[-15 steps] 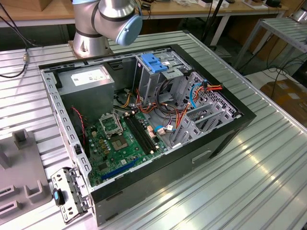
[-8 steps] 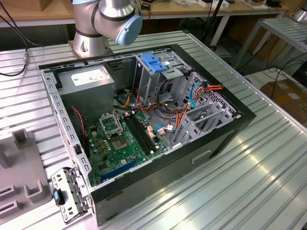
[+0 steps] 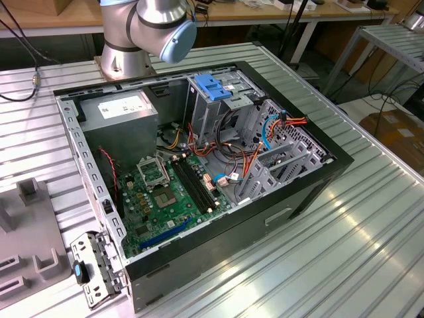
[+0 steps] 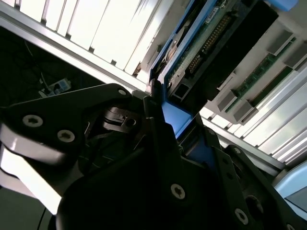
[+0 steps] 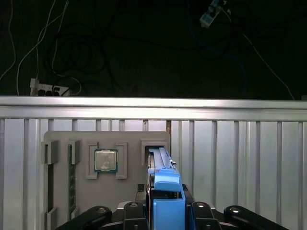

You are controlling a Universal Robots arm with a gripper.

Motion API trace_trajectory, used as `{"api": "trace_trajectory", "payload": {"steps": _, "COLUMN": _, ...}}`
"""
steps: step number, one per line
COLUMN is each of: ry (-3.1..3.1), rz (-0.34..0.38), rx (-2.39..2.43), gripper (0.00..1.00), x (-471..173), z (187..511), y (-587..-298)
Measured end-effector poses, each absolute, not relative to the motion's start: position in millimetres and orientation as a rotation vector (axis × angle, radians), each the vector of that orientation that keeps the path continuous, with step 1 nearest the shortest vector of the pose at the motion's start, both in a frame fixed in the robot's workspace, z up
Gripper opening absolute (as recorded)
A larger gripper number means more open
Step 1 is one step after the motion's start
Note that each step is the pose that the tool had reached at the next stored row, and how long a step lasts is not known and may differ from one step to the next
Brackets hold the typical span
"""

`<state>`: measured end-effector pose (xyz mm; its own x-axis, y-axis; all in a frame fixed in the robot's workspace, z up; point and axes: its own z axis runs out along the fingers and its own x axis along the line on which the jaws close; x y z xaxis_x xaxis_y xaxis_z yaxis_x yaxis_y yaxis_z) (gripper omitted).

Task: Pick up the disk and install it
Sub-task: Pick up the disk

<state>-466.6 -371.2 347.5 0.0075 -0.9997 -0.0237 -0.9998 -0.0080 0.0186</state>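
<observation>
Since the disk [image 5: 162, 165] stands on edge at a slot of the grey holder tray [image 5: 62, 191], my pincer [image 5: 168, 203] is clenched on its blue rail end, a finger on each flat side to hold it upright. Whether its far end sits in the slot, I cannot tell. It is not yet in the open computer case [image 3: 311, 179], where the drive cage [image 3: 218, 109] stands.

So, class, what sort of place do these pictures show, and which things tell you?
Probably a robotics lab or test workshop: an open computer case on a ribbed metal table, a robot arm, and a grey parts fixture.
</observation>
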Motion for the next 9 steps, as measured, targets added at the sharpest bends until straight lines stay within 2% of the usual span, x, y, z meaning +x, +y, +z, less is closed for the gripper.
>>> {"api": "trace_trajectory", "payload": {"steps": 9, "ry": 2.21, "rz": 0.047, "rx": -2.227, "gripper": 0.37, "x": -466.6, "z": 368.3, "y": -371.2}}
